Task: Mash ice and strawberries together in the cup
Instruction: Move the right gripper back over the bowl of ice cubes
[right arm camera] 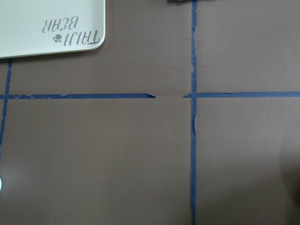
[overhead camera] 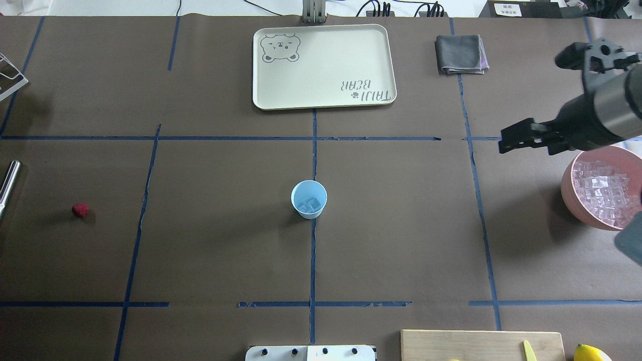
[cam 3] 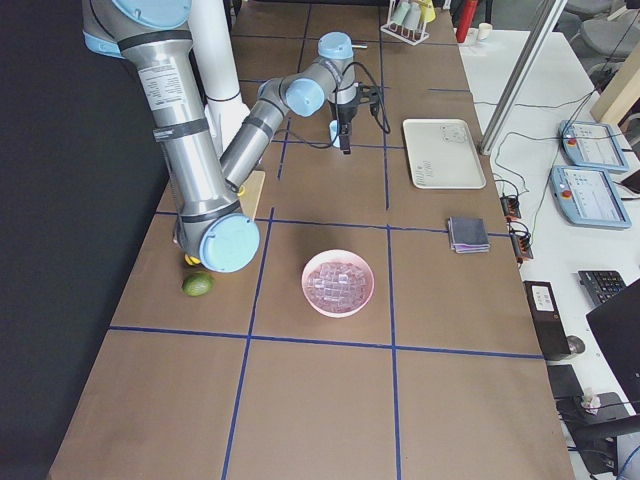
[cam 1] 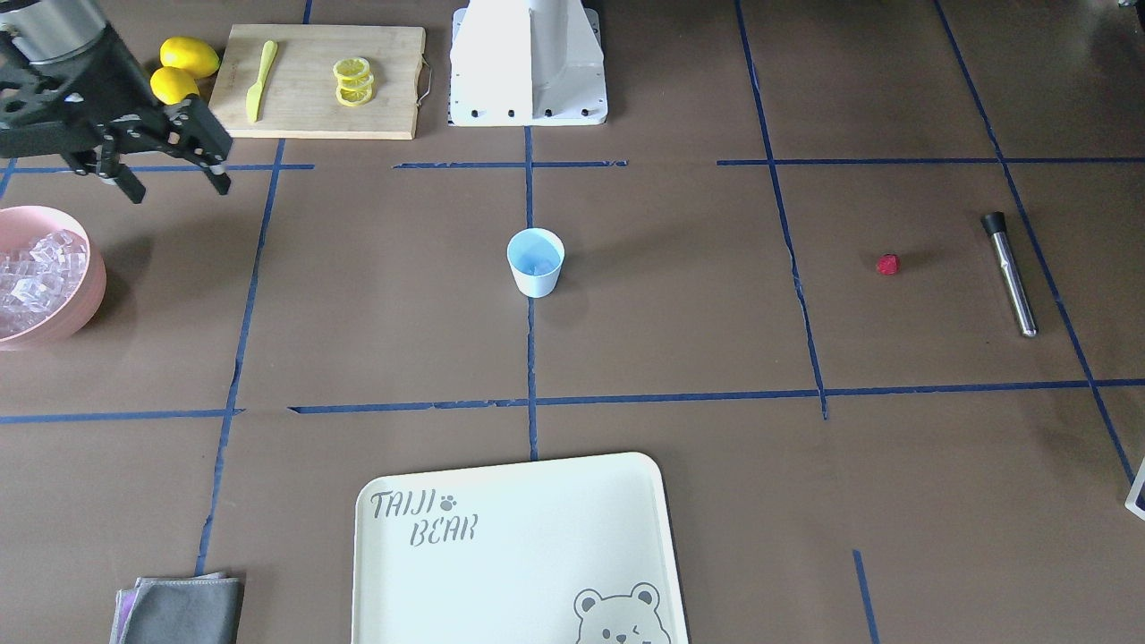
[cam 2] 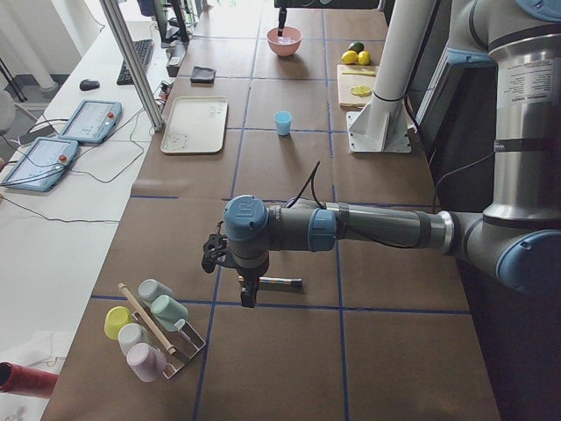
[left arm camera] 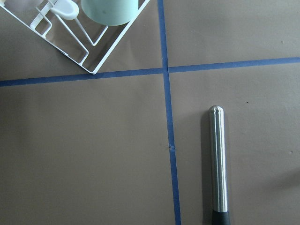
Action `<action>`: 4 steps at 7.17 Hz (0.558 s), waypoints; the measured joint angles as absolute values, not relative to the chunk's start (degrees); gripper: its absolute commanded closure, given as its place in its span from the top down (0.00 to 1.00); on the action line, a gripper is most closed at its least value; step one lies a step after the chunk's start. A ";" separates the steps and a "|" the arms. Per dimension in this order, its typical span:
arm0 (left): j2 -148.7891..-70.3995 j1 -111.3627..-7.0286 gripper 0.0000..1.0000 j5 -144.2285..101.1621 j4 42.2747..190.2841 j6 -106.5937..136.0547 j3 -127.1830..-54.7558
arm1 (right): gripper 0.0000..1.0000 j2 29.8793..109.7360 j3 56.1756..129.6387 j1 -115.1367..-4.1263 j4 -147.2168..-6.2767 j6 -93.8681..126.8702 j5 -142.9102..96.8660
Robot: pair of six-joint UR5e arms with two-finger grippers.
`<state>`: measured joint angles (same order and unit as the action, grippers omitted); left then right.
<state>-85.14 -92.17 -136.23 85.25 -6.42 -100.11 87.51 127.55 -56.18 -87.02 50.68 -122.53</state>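
Left fingers (cam 2: 247,296) hang well above the desk (cam 1: 680,295). They show only in the left camera, and they are wide apart. Right below them the steel muddler (left arm camera: 219,164) lies flat. The strawberry (cam 1: 887,264) sits on bare desk beside the muddler, on the side toward the cup (cam 1: 535,262), which stands upright well beyond it. Ice (overhead camera: 308,204) is already in the cup and the berry is not, so I judge the berry goes in next. I would shift sideways off the muddler, come down square over the berry and pinch lightly, since it looks small and likely to roll. I would release it low over the cup mouth, as the light cup may tip if clipped. Right fingers (cam 1: 179,183) are spread wide and empty, hovering clear of the desk. The pink bowl (cam 1: 94,268) of ice is just beside them, and the lemons (cam 1: 190,56) and cutting board (cam 1: 304,116) are behind. The desk has a brown covering gridded with blue tape. A cream tray (cam 1: 510,537) and a grey cloth (cam 1: 183,608) lie at the operators' edge. A wire rack of pastel cups (cam 2: 153,329) is beside the left fingers. A white bench with teach pendants (cam 2: 88,118) runs alongside.
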 measured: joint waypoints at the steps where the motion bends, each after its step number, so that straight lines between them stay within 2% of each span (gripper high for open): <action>1: -85.11 -92.22 1.00 -136.23 85.25 -6.39 -100.25 | 0.99 94.23 124.94 -61.38 -79.80 45.29 -126.38; 2: -85.08 -92.25 1.00 -136.23 85.25 -6.38 -100.32 | 0.99 98.65 121.16 -65.91 -75.27 39.71 -129.16; 4: -85.02 -92.28 1.00 -136.23 85.22 -6.08 -100.82 | 0.99 101.39 113.94 -69.45 -72.42 34.61 -128.72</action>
<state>-85.02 -92.28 -136.23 85.22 -6.08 -100.82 101.39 113.94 -69.45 -72.42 34.61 -128.72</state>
